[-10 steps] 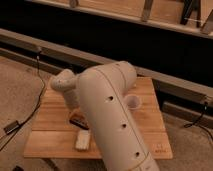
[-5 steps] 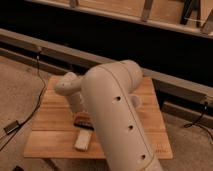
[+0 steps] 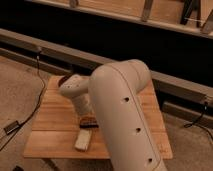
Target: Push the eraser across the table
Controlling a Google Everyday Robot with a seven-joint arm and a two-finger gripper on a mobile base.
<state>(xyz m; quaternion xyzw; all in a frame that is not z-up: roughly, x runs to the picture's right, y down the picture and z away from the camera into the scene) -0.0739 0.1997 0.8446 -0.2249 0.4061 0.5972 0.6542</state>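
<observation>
Presently the eraser (image 3: pixel 89 121) lies left of centre in the frame, on the lower middle part of the table (image 3: pixel 50 117). It is a small, low, oblong block, dark to nearly black, with a reddish-orange tinge along its edge. Its right end runs under the arm's outline.

The gripper (image 3: pixel 87 113) comes down right above the eraser, at the end of the cream forearm below the rounded joint (image 3: pixel 75 87). It is largely masked by the arm. It is wide open and holds nothing; whether it touches anything cannot be told.

Just below the eraser in the frame, nearer the table's lower edge, lies a pale cream block (image 3: pixel 83 141), apparently apart from it. The thick cream arm (image 3: pixel 127 115) fills centre and lower right, covering the table's right half. The planks are light wood, running left to right.
</observation>
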